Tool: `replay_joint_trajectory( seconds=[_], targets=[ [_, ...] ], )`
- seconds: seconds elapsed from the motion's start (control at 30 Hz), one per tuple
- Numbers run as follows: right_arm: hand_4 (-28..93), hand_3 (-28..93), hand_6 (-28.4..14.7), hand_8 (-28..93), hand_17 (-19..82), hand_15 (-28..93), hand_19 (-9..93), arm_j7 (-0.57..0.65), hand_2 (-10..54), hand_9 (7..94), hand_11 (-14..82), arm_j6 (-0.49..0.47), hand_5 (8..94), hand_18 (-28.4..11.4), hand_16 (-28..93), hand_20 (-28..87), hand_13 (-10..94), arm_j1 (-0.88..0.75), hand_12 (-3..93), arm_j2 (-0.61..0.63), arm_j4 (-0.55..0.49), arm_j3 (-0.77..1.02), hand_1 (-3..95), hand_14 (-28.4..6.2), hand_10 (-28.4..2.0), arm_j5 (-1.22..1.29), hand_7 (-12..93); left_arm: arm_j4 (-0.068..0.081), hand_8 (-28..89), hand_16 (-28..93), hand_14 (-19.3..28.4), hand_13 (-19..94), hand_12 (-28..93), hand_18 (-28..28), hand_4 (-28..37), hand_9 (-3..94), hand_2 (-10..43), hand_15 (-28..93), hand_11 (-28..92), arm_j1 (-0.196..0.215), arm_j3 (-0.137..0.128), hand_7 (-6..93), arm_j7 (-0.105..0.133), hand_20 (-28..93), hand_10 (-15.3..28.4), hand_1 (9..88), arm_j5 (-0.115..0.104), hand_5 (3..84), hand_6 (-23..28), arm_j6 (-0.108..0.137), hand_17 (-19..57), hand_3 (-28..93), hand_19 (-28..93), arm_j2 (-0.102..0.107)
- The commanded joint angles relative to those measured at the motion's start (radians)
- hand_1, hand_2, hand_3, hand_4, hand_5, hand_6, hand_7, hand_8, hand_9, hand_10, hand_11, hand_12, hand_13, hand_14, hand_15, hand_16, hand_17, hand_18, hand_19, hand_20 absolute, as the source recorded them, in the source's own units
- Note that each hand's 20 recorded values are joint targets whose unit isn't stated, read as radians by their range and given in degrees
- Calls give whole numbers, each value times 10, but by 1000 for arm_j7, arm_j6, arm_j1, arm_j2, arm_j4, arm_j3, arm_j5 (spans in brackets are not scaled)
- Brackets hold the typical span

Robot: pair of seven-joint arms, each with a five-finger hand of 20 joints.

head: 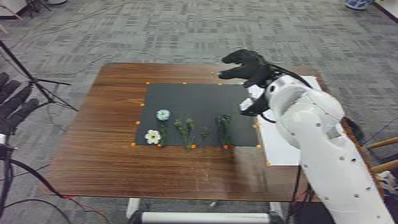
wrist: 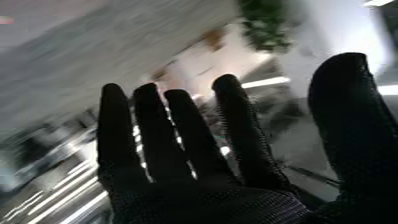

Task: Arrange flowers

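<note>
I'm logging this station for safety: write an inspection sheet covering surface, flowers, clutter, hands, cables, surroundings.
Surface: brown wooden table, dark grey mat.
Job's things: pale blue flower, white yellow-centred flower and slim green stems, lying on the mat.
Clutter: flat white board, table's right side; small orange markers around the mat.
Hands: black-gloved right hand open above the mat's far right corner; black-gloved left hand open beside the table.
Cables: black cable, table's near left corner.
Surroundings: grey carpet floor; black tripod.
</note>
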Motion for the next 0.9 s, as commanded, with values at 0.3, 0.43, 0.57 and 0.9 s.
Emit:
replay_joint_trajectory(
  seconds=[0.3, 0.43, 0.57, 0.9],
  targets=[
    [-252, 736, -75, -95, 78, 378, 575, 75, -3, 349, 75, 61, 417, -230, 49, 146, 194, -262, 113, 224, 27, 159, 270, -223, -210, -247, 98, -25, -58, -21, 137, 245, 133, 134, -283, 329, 203, 230, 113, 75, -57, 66, 34, 107, 136, 222, -15, 380, 93, -5, -44, 615, 243, -40],
    [-254, 754, -73, -95, 81, 376, 574, 144, -12, 349, 77, 92, 417, -229, 52, 146, 197, -299, 113, 269, 47, 181, 286, -218, -204, -278, 101, -33, -58, -20, 137, 245, 134, 134, -283, 330, 203, 230, 113, 89, -59, 68, 44, 107, 136, 223, -20, 380, 92, -4, -44, 614, 243, -50],
    [-270, 792, -94, -102, 98, 390, 590, 170, -15, 370, 95, 91, 444, -229, 48, 148, 224, -346, 107, 298, 63, 215, 376, -205, -200, -305, 98, -39, -58, -21, 137, 246, 133, 134, -283, 330, 205, 230, 114, 101, -66, 68, 47, 108, 135, 228, -21, 381, 93, -4, -44, 610, 243, -56],
    [-283, 780, -128, -89, 95, 376, 600, 241, -95, 336, 76, 4, 408, -234, 47, 140, 210, -342, 99, 318, 90, 202, 387, -209, -201, -352, 47, -48, -58, -19, 139, 247, 133, 134, -283, 331, 234, 230, 110, 115, -68, 64, 69, 107, 138, 320, -44, 383, 94, 3, -43, 378, 238, -65]
  ],
)
